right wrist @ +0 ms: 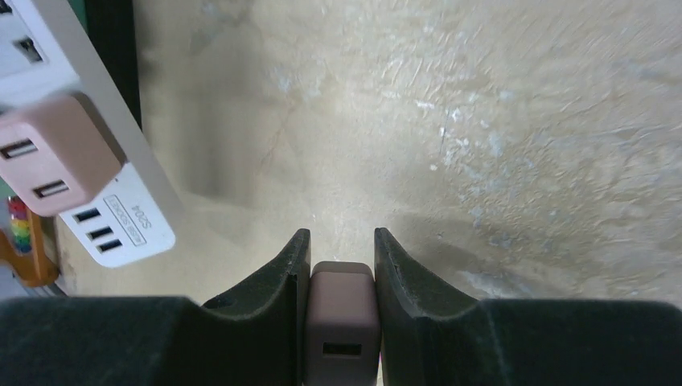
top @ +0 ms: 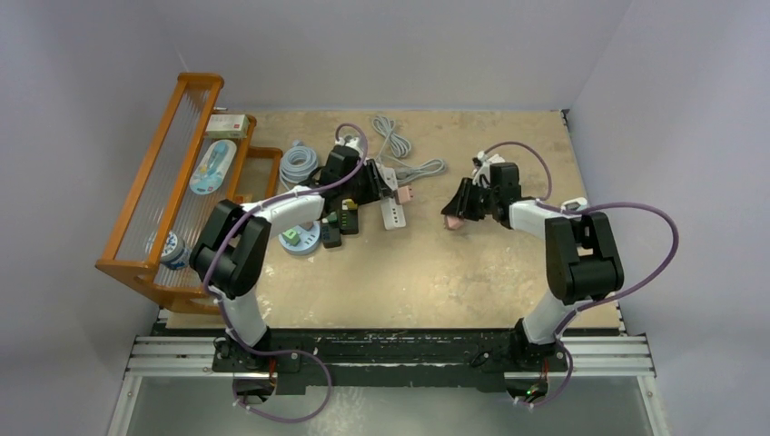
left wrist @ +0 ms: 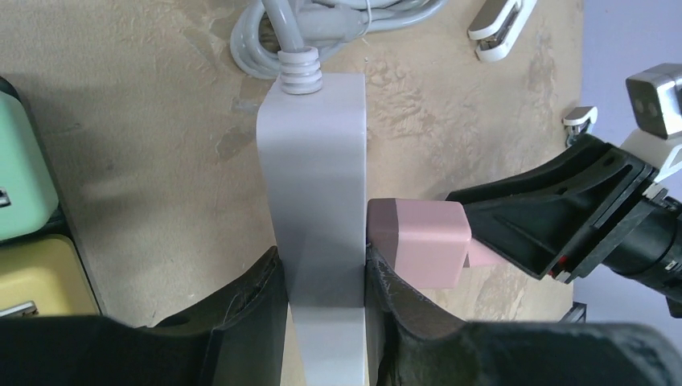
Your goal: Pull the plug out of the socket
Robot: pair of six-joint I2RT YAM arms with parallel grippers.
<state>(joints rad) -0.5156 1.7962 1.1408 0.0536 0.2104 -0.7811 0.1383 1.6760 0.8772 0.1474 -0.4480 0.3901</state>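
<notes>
spreading across most of the overhead view, the sandy counter (top: 472, 272) carries an orange rack (top: 172, 182) along its left side and a white power strip (left wrist: 318, 161) near the middle. the left pincer (left wrist: 322, 269) is pressed against the socket face and back of that strip, pinching it across its thickness, with the cord end pointing away. a pink plug (left wrist: 418, 241) sits in the strip's face just beside the left pincer's fingers, apparently still fully seated in the socket. the right pincer (right wrist: 342, 241) hovers well apart over bare counter, pinching a small dusky block (right wrist: 342, 314) that appears to be a second usb adaptor, though the close view shows only its end.

the step in hand looks like bracing the strip for the pull. doing it well probably means keeping the strip held firmly so it cannot swivel. the loaded right pincer would have to free itself first. it should then take the pink plug by its two flat sides. the pull should run straight out along the prongs, without rocking, so the strip does not slip from the left grip.
</notes>
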